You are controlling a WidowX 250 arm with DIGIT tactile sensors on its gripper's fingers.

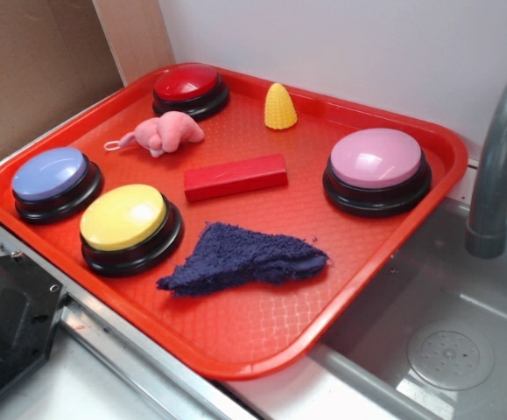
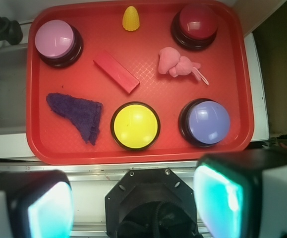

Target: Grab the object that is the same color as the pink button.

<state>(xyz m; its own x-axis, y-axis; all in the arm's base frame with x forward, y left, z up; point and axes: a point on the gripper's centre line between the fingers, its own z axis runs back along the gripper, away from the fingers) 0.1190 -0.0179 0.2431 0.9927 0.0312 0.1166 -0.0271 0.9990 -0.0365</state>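
A small pink plush toy [image 1: 164, 132] [image 2: 176, 63] with a thin string loop lies on the red tray [image 1: 262, 341] [image 2: 133, 152], just in front of the red-topped button [image 1: 189, 88] [image 2: 196, 23]. The pink button [image 1: 376, 166] [image 2: 56, 40], pale pink dome on a black base, stands at the tray's right side in the exterior view. My gripper [image 2: 133, 198] shows only in the wrist view, high above the tray's near edge. It is open, with its teal pads [image 2: 217, 198] wide apart and nothing between them. The exterior view does not show the gripper.
On the tray also sit a red rectangular block [image 1: 235, 177] [image 2: 115, 71], a yellow-topped button [image 1: 129, 226] [image 2: 135, 125], a lavender-blue button [image 1: 54, 181] [image 2: 206, 121], a yellow corn-shaped toy [image 1: 280, 107] [image 2: 131, 18] and a dark purple cloth [image 1: 240, 258] [image 2: 78, 115]. A sink with a grey faucet [image 1: 503, 149] adjoins.
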